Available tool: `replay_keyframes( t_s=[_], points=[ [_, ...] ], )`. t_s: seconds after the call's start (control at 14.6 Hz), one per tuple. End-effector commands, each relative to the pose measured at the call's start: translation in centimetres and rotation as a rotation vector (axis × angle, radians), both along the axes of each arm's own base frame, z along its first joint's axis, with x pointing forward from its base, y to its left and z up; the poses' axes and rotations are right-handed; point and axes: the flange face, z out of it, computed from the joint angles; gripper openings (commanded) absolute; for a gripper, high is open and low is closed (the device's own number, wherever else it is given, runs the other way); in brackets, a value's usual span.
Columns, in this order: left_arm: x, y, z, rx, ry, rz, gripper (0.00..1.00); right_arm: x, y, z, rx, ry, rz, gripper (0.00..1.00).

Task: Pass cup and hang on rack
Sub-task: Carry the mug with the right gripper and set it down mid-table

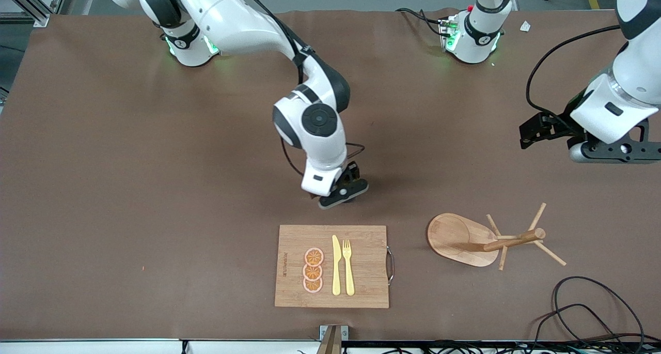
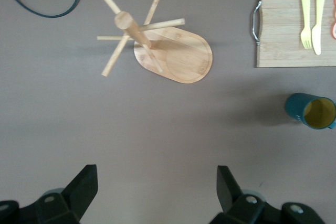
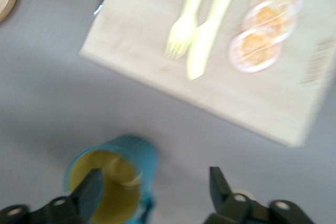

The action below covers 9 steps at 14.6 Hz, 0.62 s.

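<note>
nearest the front camera lies the board (image 1: 361, 292), with three orange slices (image 1: 313, 270), a knife (image 1: 336, 265) and a fork (image 1: 348, 266) on it. beside it, toward the left arm's end of the table, the rack (image 1: 459, 239) stands on its oval base, its pegs bare.

just farther from the camera than the board sits the cup (image 2: 310, 110), upright on the table, its yellow inside showing. in the front view the right arm hides it. the right gripper (image 3: 152, 187) hangs low over it with its fingers spread wide and nothing held; one finger (image 3: 89, 192) shows over the cup's mouth, the other off to the side, so the cup does not look centred between them.

farther still, toward its own end of the table, the left gripper (image 2: 157, 190) waits high, jaws wide apart and empty.

the step in hand looks like the set-down: the right arm drawing away from the cup after letting go. the next move likely calls for pulling back clear, leaving the cup on the table for the left arm to take to the rack.
</note>
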Motion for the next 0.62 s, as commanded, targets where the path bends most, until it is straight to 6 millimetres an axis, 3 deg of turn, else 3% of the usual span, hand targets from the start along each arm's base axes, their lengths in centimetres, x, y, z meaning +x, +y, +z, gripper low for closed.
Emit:
replay_keyframes(
  t_s=[0.0,0.14,0.34,0.55],
  points=[
    [-0.1,-1.9,0.6,-0.008,-0.012,0.027,1.0,3.1,-7.4,6.0,-0.081,-0.032,-0.136,1.0],
    [-0.4,-3.1,0.6,-0.005,-0.012,0.05,1.0,5.7,-13.9,9.7,-0.122,-0.058,-0.249,1.0],
    [-1.1,-5.4,0.6,-0.003,-0.008,0.106,1.0,8.5,-23.1,13.0,-0.102,-0.032,-0.401,1.0],
    [-2.3,-8.8,0.5,0.002,-0.003,0.151,1.0,10.1,-28.3,13.8,-0.069,-0.023,-0.466,1.0]
  ],
)
